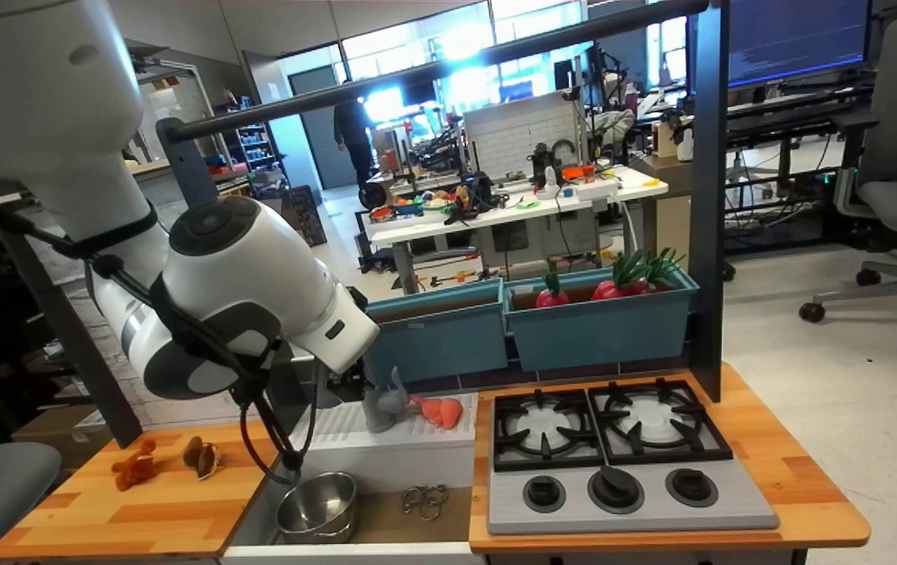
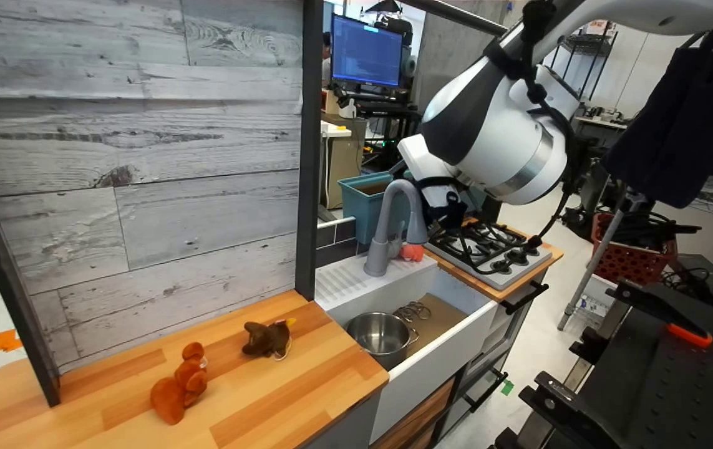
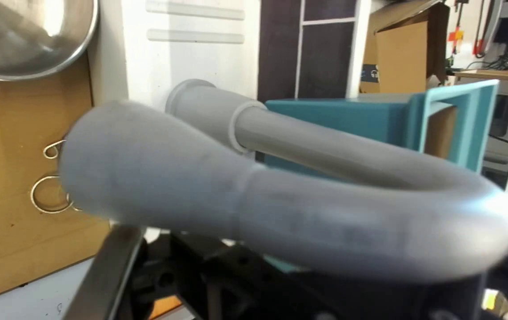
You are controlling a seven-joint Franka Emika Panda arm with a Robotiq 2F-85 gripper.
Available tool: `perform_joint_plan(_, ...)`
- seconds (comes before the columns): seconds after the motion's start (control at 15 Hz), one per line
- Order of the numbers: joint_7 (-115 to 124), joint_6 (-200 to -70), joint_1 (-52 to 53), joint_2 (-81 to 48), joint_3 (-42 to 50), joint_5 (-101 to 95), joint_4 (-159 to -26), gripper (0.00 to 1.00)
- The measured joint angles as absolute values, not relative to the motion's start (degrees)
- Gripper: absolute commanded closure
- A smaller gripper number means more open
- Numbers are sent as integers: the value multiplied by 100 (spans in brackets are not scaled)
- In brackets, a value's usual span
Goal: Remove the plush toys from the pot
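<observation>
The steel pot (image 2: 373, 332) stands in the sink, and no toy shows inside it. It also shows in an exterior view (image 1: 315, 508) and, in part, in the wrist view (image 3: 22, 42). An orange-brown plush toy (image 2: 180, 383) and a dark brown plush toy with a yellow tip (image 2: 267, 340) lie on the wooden counter, apart from each other. My gripper (image 2: 450, 215) is up beside the grey faucet (image 2: 393, 215), away from the pot and both toys. In the wrist view the faucet (image 3: 254, 191) hides the fingertips, so I cannot see how far apart they are.
A coral-red object (image 1: 440, 410) lies on the sink ledge behind the faucet. Metal rings (image 1: 426, 498) lie on the sink floor. The stove (image 1: 621, 471) stands beside the sink. Teal planters (image 1: 440, 337) and a dark frame post (image 1: 707, 235) rise at the back.
</observation>
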State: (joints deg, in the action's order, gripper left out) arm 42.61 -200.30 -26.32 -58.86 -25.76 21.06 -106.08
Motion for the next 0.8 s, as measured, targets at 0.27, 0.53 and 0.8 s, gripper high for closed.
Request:
perform_joint_plan(0.27, 4295, -20257, -3922, -5749, -3795, 955, -11155, 0)
perform_joint_plan(0.53, 4193, -20269, -5288, -5696, -4807, -95, -11929, 0)
perform_joint_plan(0.8, 3641, -19842, -6256, -5562, -5514, -613, -12780, 0)
